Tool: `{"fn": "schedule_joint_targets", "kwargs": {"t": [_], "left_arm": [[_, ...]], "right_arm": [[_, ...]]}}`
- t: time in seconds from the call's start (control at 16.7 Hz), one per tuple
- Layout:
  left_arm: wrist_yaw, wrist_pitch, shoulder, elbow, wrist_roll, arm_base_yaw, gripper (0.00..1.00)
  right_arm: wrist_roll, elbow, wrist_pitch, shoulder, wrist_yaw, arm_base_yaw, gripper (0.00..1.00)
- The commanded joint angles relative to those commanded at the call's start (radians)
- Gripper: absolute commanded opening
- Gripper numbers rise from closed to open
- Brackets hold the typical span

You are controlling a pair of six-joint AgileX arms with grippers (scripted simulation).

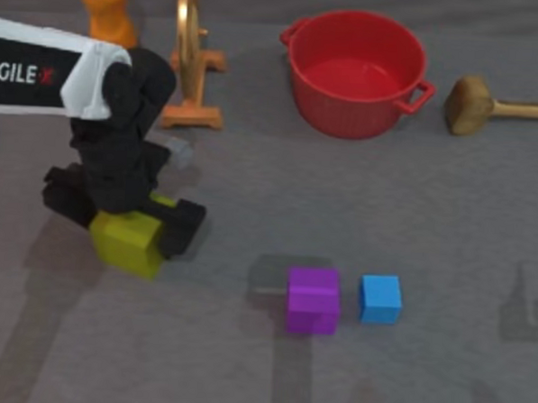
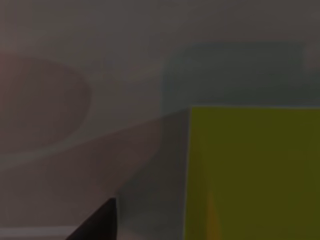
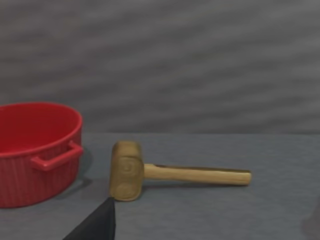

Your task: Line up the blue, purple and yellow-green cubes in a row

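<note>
Left gripper (image 1: 128,214) fingers are open around the yellow-green cube (image 1: 129,240), well left of the purple cube (image 1: 313,300) and blue cube (image 1: 380,298) pair; right gripper out of view.

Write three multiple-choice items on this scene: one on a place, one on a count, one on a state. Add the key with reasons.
1. The purple cube sits:
A. inside the red pot
B. just left of the blue cube
C. on the wooden mallet

2. Cubes on the table:
A. two
B. three
C. five

3. The yellow-green cube is:
A. between the left claw's fingers
B. already in the row
C. stacked on the blue cube

Key: B, the top view shows them side by side; B, purple, blue and yellow-green; A, black fingers flank it, far from the others.
</note>
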Motion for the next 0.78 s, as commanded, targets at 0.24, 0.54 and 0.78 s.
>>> {"fn": "schedule_joint_targets", "kwargs": {"t": [0.24,0.54,0.78], "left_arm": [[0.0,0.0,0.0,0.0,0.0,0.0,0.55],[0.0,0.0,0.0,0.0,0.0,0.0,0.17],[0.0,0.0,0.0,0.0,0.0,0.0,0.0]], "right_arm": [[0.0,0.0,0.0,0.0,0.0,0.0,1.0],[0.0,0.0,0.0,0.0,0.0,0.0,1.0],[0.0,0.0,0.0,0.0,0.0,0.0,1.0]]}}
